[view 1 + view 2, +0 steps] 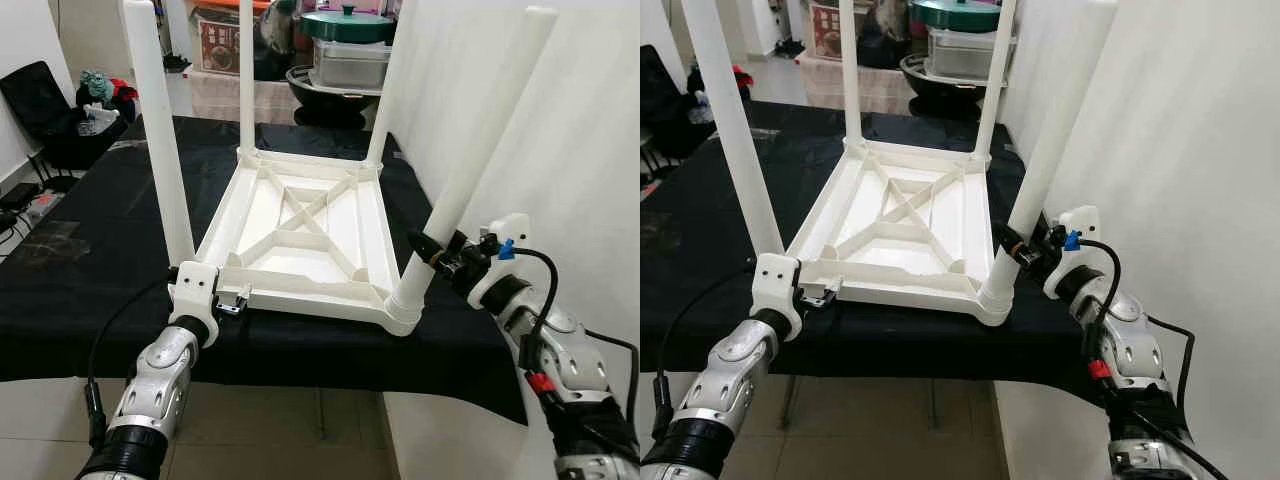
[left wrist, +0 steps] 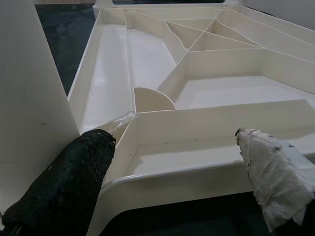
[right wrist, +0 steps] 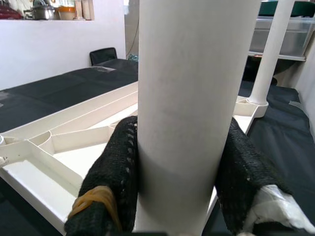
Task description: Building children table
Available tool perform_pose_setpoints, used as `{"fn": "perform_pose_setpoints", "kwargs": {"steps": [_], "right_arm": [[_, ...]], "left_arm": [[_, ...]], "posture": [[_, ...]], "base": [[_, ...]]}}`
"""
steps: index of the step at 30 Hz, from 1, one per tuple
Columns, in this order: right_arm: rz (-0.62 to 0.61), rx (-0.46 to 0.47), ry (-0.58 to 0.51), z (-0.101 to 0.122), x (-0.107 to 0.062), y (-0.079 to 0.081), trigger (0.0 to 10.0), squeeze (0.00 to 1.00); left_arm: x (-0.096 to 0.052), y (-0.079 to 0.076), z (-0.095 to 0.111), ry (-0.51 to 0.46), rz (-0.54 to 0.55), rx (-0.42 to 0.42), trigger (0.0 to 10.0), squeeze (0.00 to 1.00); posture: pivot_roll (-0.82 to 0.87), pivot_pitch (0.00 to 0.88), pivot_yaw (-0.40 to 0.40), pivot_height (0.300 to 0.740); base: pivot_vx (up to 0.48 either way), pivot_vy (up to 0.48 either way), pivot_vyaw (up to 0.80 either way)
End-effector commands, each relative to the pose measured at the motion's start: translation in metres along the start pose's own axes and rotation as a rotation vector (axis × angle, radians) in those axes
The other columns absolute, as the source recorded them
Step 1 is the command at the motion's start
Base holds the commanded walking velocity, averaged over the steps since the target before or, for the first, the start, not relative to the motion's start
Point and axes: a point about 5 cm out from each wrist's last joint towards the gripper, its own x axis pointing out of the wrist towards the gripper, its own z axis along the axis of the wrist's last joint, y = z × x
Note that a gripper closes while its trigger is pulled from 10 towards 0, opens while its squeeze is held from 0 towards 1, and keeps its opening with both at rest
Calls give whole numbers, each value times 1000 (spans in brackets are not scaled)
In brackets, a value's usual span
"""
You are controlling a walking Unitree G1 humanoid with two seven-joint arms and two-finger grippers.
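Observation:
A white plastic children's table [image 1: 300,295] lies upside down on a black-covered worktop [image 1: 90,260], its ribbed underside facing up. Its legs stand upright in the corners. My right gripper [image 1: 437,255] is shut on the near right leg [image 1: 470,170] just above its socket, and the right wrist view shows the black fingers [image 3: 115,172] pressed on both sides of the tube [image 3: 192,98]. My left gripper [image 1: 232,297] is at the near left corner beside the near left leg [image 1: 160,130]. It is open, its fingers [image 2: 64,182] spread along the near rim [image 2: 197,169].
A white wall [image 1: 590,150] runs close along the right side. Pots and a plastic box [image 1: 345,50] are stacked behind the worktop. A black chair [image 1: 40,100] and cables [image 1: 20,205] are at the far left. The worktop's front edge is just below the table's near rim.

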Motion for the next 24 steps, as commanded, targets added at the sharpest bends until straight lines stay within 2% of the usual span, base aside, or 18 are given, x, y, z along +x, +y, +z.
{"fn": "perform_pose_setpoints", "kwargs": {"steps": [1,3,6,8,9,10,11,12,14,15,16,20,24], "right_arm": [[-125,5,11,-4,-14,-17,0,0],[-136,8,11,-5,-14,-18,0,0],[-375,65,33,-10,-17,-26,0,0],[-375,65,33,-10,-17,-26,0,0],[-474,79,37,-12,-19,-27,0,0],[-474,79,37,-12,-19,-27,0,0],[-624,136,47,-22,-21,-21,0,0],[-821,227,82,-40,-23,-4,0,0],[-821,227,82,-40,-23,-4,0,0],[-860,263,95,-46,-20,7,0,0],[-860,263,95,-46,-20,7,0,0],[-839,313,124,-54,1,41,0,0],[-811,302,121,-51,5,46,0,0]], "left_arm": [[-5,23,-9,45,95,4,10000,0],[-5,23,-9,46,94,3,10000,0],[-4,22,-10,47,91,1,10000,0],[-4,22,-10,47,91,1,10000,0],[-5,22,-10,47,92,1,10000,0],[-5,22,-10,47,92,1,10000,0],[-5,22,-11,48,92,0,10000,0],[-6,22,-11,49,92,1,10000,0],[-6,22,-11,49,92,1,10000,0],[-6,22,-11,50,91,1,10000,0],[-6,22,-11,50,91,1,10000,0],[-5,22,-10,47,88,7,10000,0],[-5,24,-9,46,92,9,10000,0]], "posture": [[38,0,-111,740],[38,0,-111,740],[34,0,-113,740],[34,0,-113,740],[34,0,-113,740],[34,0,-113,740],[41,0,-114,740],[45,0,-112,740],[45,0,-112,740],[45,0,-112,740],[45,0,-112,740],[60,0,-114,740],[59,0,-119,740]], "base": [[0,0,0],[0,0,0],[0,0,0],[0,0,0],[0,0,0],[0,0,0],[0,0,0],[0,0,0],[0,0,0],[0,0,0],[0,0,0],[0,0,0],[0,0,0]]}}
